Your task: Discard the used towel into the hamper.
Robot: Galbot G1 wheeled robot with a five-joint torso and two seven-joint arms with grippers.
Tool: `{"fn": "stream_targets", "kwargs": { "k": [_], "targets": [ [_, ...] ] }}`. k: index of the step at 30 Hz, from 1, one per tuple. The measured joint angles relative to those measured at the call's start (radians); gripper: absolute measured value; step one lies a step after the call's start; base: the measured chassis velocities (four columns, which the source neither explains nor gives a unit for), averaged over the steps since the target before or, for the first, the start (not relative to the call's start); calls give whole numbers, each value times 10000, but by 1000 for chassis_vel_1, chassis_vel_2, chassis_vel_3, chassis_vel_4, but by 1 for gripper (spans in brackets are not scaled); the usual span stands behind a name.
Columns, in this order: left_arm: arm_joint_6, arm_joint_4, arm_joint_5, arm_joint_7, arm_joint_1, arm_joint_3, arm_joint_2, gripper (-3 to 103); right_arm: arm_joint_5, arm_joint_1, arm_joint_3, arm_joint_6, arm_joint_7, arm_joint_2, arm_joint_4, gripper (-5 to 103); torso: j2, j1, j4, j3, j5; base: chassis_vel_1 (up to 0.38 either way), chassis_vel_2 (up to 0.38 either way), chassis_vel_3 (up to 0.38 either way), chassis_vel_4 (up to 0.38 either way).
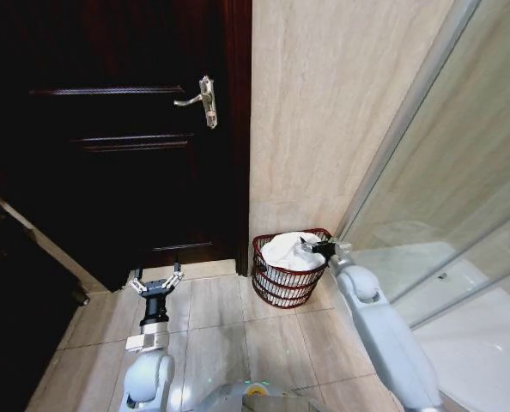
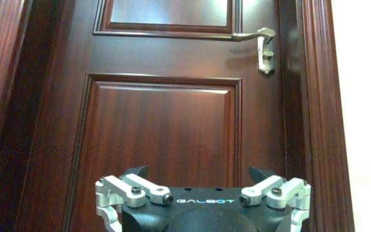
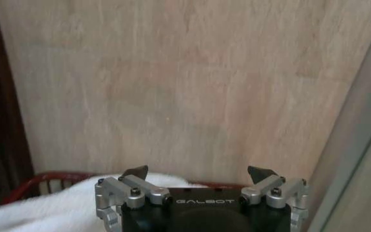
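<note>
A dark wooden door stands straight ahead of the left gripper, its lever handle high above that claw and off toward the right gripper's side; a pale stone-look wall rises directly behind the right gripper; a glass shower panel runs along the outer side of the right arm; beige floor tiles lie beneath both claws.

The hamper, a round reddish-brown wire basket, sits on the tiles in the corner where door frame meets wall, just below and in front of the right gripper, which hangs at its rim on the shower side; the white towel is heaped inside the hamper, bulging above the rim, immediately under and ahead of that claw.

In the right wrist view the right gripper's fingertips stand wide apart with bare wall between them, gripping nothing; the towel lies just beneath them, though whether it brushes the claw's body is hard to judge.

The left gripper hovers low above the tiles, well apart from the hamper, its fingertips likewise spread wide and empty.
</note>
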State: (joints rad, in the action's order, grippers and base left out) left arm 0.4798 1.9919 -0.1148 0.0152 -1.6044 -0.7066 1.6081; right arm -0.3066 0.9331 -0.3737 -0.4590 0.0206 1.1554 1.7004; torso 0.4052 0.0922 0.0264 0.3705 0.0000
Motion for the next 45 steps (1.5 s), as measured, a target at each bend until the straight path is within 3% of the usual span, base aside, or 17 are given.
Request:
{"fn": "stream_targets", "kwargs": {
  "k": [9,19,35,39,45],
  "targets": [
    [-3,125,149,26,-90,-87,-1,100,-68,-1922,1122,53,92,198,-2366,100,0,0,4,1,2,0,0,0,0],
    [-15,-56,136,-11,-30,-195,0,100,178,-2337,1248,-24,299,690,-3725,100,0,1,2,2,0,0,0,0,0],
    [229,-208,-118,-35,-201,-390,0,100,861,-2812,1574,-1185,1014,1581,-5681,100,3,0,-1,-1,-4,0,0,0,0],
    [264,-218,-230,-46,-211,-437,0,100,1065,-3017,1611,-2080,1508,1928,-6140,100,4,0,0,-2,-5,0,0,0,0],
    [264,-217,-364,-51,-221,-468,0,100,1188,-3020,1555,-2258,1635,2090,-6359,100,4,-1,2,-2,-5,0,0,0,0]
  ]
}}
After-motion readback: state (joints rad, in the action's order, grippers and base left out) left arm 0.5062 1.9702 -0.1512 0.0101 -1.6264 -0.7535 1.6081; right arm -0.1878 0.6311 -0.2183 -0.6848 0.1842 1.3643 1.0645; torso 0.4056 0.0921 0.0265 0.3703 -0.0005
